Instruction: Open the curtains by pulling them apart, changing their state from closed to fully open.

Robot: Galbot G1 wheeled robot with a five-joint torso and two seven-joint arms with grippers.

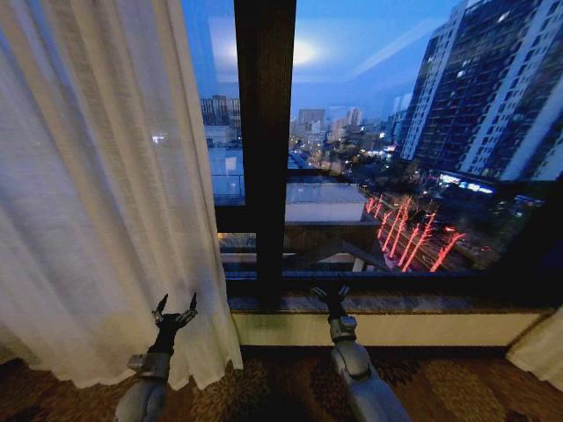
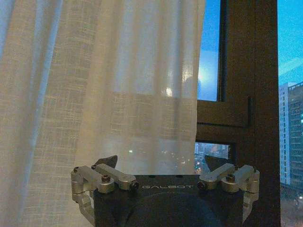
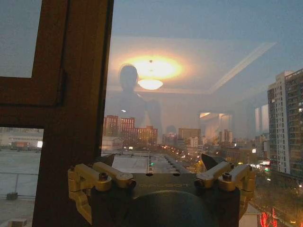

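Observation:
The left curtain [image 1: 97, 193], a sheer white pleated panel, hangs over the left part of the window with its inner edge left of the dark mullion. A bit of the right curtain [image 1: 541, 347] shows at the lower right corner. My left gripper [image 1: 174, 314] stands open just in front of the left panel's lower inner edge, with nothing between its fingers. In the left wrist view the curtain [image 2: 104, 94] hangs close ahead of the open left gripper [image 2: 161, 163]. My right gripper [image 1: 331, 294] is open and low to the right of the mullion; in its wrist view the right gripper [image 3: 158, 161] faces bare glass.
A dark vertical window mullion [image 1: 264, 149] splits the glass, with a city at dusk beyond. A cream sill ledge [image 1: 378, 327] runs below the window. Patterned carpet [image 1: 449, 387] lies under both arms. The glass reflects a ceiling lamp [image 3: 150, 84].

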